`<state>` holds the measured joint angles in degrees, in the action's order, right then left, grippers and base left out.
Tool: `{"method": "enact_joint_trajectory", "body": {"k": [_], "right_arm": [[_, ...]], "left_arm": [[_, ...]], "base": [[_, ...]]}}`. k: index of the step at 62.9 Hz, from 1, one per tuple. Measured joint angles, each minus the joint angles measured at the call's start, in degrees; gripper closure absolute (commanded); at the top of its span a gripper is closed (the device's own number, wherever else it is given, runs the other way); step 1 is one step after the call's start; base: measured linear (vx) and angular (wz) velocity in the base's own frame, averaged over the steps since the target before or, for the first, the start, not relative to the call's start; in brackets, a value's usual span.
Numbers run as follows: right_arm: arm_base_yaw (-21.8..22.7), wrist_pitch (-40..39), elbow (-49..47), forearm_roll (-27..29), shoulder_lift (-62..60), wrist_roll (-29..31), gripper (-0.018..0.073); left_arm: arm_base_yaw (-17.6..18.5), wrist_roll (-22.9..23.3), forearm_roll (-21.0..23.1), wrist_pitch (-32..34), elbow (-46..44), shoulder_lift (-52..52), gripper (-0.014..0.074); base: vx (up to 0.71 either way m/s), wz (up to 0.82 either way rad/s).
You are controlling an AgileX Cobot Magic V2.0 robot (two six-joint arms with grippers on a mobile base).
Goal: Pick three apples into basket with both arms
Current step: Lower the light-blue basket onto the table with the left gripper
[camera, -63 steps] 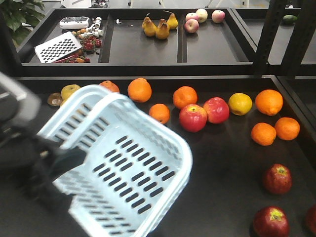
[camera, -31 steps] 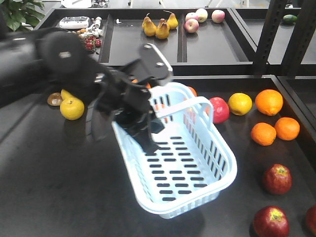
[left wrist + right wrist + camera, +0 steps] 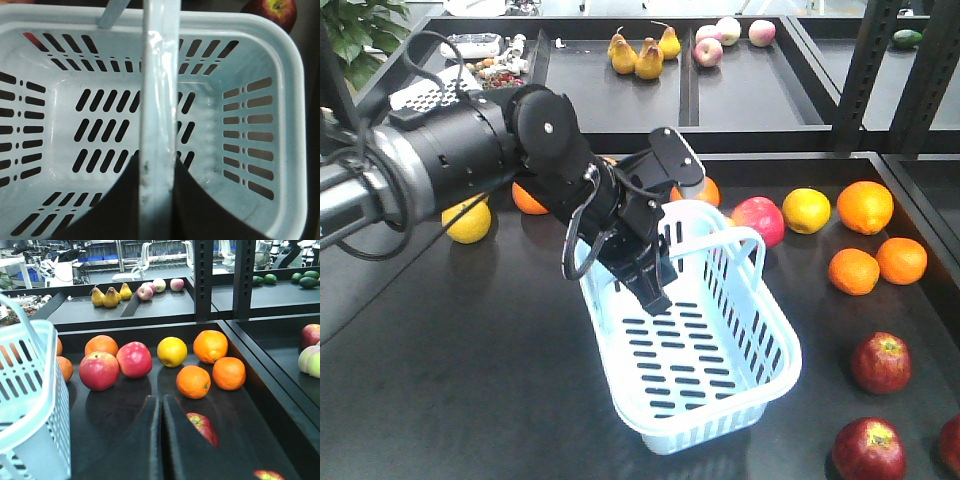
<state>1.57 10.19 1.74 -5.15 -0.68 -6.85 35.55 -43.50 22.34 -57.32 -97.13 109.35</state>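
The pale blue basket (image 3: 695, 350) hangs tilted and empty in the middle of the table. My left gripper (image 3: 648, 278) is shut on one of its handles (image 3: 160, 95), which runs up between the black fingers (image 3: 195, 200). Three dark red apples lie at the front right: one (image 3: 881, 362), one (image 3: 868, 450), and one cut off by the frame edge (image 3: 952, 445). In the right wrist view my right gripper (image 3: 161, 401) is shut and empty. A dark apple (image 3: 206, 429) shows half hidden behind its right finger. The basket wall (image 3: 30, 405) stands to its left.
Brighter pink-red apples (image 3: 757, 220) (image 3: 99, 371), several oranges (image 3: 865, 206) (image 3: 853, 270) (image 3: 901, 259) and a yellow fruit (image 3: 806, 210) lie behind and to the right of the basket. A yellow fruit (image 3: 468, 222) sits at the left. Black rack posts (image 3: 865, 70) rise at the back right.
The left arm has swung the basket from the front left toward the middle of the table and turned it lengthwise. The dark apples have not moved.
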Motion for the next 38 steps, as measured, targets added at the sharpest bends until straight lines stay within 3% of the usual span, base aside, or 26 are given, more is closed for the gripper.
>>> {"method": "enact_joint_trajectory", "body": {"k": [14,38], "right_arm": [[0.00,0.00,0.00,0.00,0.00,0.00,0.0568],[0.00,0.00,0.00,0.00,0.00,0.00,0.0568]], "left_arm": [[0.00,0.00,-0.10,-1.61,0.00,1.23,0.0498],[0.00,0.00,-2.45,-1.94,-0.32,1.80,0.0165]], "base": [[0.00,0.00],[0.00,0.00]]}}
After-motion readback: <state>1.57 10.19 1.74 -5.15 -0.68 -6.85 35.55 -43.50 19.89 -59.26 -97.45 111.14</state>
